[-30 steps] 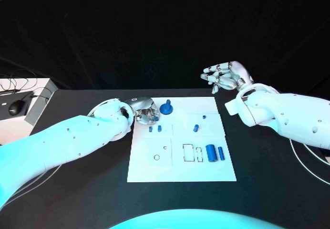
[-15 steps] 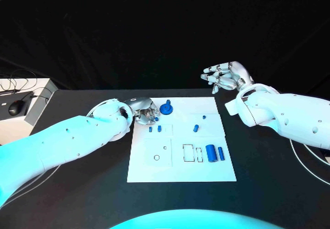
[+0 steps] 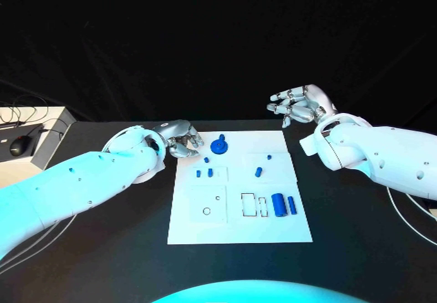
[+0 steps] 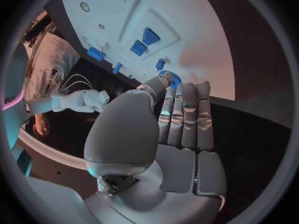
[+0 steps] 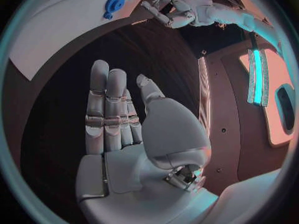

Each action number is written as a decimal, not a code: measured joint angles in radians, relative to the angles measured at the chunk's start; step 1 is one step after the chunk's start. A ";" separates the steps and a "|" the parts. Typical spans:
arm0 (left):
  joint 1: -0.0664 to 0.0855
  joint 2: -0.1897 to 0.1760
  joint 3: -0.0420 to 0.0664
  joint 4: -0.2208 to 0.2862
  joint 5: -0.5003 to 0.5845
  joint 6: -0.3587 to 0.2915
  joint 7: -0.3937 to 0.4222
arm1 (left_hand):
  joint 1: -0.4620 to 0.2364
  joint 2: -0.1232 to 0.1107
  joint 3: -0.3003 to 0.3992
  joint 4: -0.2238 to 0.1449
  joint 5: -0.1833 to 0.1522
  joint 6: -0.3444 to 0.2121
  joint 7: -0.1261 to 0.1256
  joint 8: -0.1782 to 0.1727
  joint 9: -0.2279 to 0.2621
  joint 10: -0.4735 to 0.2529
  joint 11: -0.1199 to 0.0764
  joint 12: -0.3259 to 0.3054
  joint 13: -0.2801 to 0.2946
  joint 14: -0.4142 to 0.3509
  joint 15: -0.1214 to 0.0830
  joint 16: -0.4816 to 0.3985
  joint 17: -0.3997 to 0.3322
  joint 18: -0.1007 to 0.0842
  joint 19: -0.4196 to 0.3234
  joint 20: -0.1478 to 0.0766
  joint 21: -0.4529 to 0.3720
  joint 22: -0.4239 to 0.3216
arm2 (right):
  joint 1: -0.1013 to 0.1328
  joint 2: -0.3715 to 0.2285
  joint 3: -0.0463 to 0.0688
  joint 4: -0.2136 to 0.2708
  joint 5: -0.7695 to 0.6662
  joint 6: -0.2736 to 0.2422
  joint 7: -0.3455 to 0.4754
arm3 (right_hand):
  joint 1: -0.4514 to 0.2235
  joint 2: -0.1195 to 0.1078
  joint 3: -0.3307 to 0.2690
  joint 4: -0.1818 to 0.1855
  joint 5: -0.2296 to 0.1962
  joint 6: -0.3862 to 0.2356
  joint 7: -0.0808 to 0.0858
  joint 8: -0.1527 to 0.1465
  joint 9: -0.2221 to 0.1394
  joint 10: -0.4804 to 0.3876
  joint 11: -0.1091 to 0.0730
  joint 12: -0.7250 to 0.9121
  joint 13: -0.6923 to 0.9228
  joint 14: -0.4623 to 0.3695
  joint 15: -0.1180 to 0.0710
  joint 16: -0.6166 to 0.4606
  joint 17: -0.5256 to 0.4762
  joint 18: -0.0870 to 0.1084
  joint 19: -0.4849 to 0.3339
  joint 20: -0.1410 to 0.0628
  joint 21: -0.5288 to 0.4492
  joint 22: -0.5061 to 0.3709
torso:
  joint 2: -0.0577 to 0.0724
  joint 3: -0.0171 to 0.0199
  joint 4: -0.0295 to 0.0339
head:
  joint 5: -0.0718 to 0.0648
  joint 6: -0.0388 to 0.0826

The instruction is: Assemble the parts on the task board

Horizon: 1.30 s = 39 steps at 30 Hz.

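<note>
The white task board [image 3: 239, 218] lies mid-table. A round blue part with a knob [image 3: 220, 146] stands at its far left corner, also seen past my fingertips [image 4: 170, 78]. Two small blue parts [image 3: 204, 173] sit below it, and another small blue piece [image 3: 259, 170] lies toward the middle. Two blue cylinders [image 3: 284, 204] lie at the right. My left hand [image 3: 182, 139] hovers just off the board's far left corner, fingers partly curled and holding nothing. My right hand [image 3: 297, 104] is raised beyond the board's far right corner, fingers curled and empty.
A pale side table with cables and a mouse [image 3: 20, 144] stands at the left edge. Outlined slots [image 3: 251, 202] and small holes [image 3: 208, 209] mark the board's near half. Bare black tabletop surrounds the board on all sides.
My left hand has moved slightly toward the far left, still near the round blue part. The part stays in place. The right hand has hardly moved.
</note>
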 measured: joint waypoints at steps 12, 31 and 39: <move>-0.021 -0.134 0.038 0.043 0.494 -0.091 0.059 | 0.021 0.009 -0.055 -0.012 0.000 0.025 0.035 0.000 0.000 0.024 -0.013 0.034 0.000 -0.001 -0.003 -0.220 -0.076 -0.005 -0.023 0.003 -0.152 -0.112 | -0.005 -0.041 -0.002 0.030 -0.206 0.134 -0.031 | 0.083 -0.018 0.099 -0.090 -0.054 0.061 -0.007 -0.006 -0.039 0.092 0.029 -0.402 -0.284 0.003 0.003 0.129 0.028 0.017 0.002 -0.002 0.094 0.122 | -0.004 -0.0019 0.0023 | -0.016 0.024; -0.100 -0.252 0.056 0.202 1.167 -0.059 0.235 | 0.012 0.079 -0.253 0.032 0.000 0.011 0.030 0.004 0.000 0.031 0.002 -0.002 -0.001 0.205 0.059 -1.101 -0.228 -0.054 -0.001 0.071 -0.598 -0.605 | -0.071 -0.077 -0.007 0.086 -0.889 0.263 -0.237 | 0.084 -0.070 0.139 -0.063 -0.133 0.068 -0.026 -0.006 -0.066 0.071 0.035 -0.415 -0.286 0.003 0.010 0.223 -0.005 0.034 0.002 0.005 0.233 0.265 | -0.020 -0.0114 0.0011 | -0.066 0.035; -0.107 -0.258 0.061 0.217 1.222 -0.043 0.273 | 0.018 0.085 -0.266 0.032 0.000 0.011 0.030 0.004 0.000 0.024 0.007 -0.002 -0.001 0.215 0.060 -1.133 -0.200 -0.054 0.013 0.064 -0.602 -0.676 | -0.078 -0.049 -0.008 0.087 -1.035 0.260 -0.334 | 0.093 -0.127 0.231 0.011 -0.148 0.072 -0.030 -0.006 -0.068 0.071 0.035 -0.415 -0.287 0.001 0.012 0.331 -0.025 0.034 0.002 0.005 0.387 0.377 | -0.019 -0.0114 0.0013 | -0.065 0.041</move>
